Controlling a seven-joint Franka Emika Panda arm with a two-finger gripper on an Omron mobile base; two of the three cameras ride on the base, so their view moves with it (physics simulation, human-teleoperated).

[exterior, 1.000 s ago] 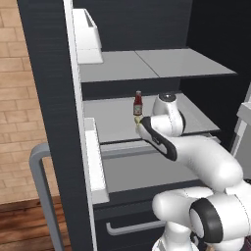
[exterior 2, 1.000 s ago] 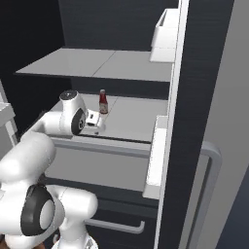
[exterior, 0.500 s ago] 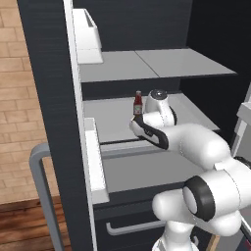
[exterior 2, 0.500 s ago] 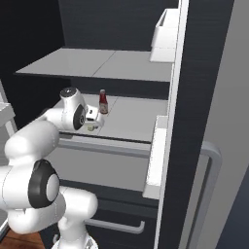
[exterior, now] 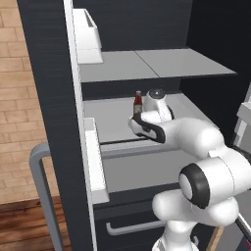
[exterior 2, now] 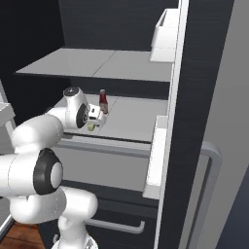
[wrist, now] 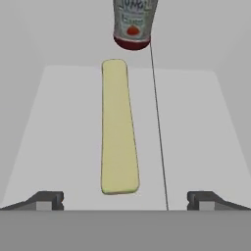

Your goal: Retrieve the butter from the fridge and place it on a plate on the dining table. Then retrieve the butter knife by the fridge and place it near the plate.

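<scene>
The fridge [exterior: 49,73] stands with its doors open, and my arm reaches onto its middle shelf [exterior 2: 131,119]. The butter [wrist: 117,127], a pale-yellow stick, lies lengthwise on that shelf straight ahead of my gripper [wrist: 125,201]. The gripper is open, with its two fingertips [wrist: 46,200] set wide on either side of the stick's near end and not touching it. From the right base view a bit of the butter [exterior 2: 91,127] peeks out under the gripper [exterior 2: 93,122]. In the left base view the gripper [exterior: 137,119] covers it. The plate, dining table and butter knife are out of view.
A small red bottle [wrist: 133,24] with a red cap stands just behind the butter's far end [exterior: 138,103]. The upper shelf [exterior: 147,63] hangs low over the hand. White door bins [exterior: 90,39] [exterior 2: 155,155] line the open doors. Drawers with a grey handle [exterior: 132,228] lie below.
The hand has pushed deeper over the middle shelf, towards the red bottle, and now sits over the butter. The jaws have stayed wide apart.
</scene>
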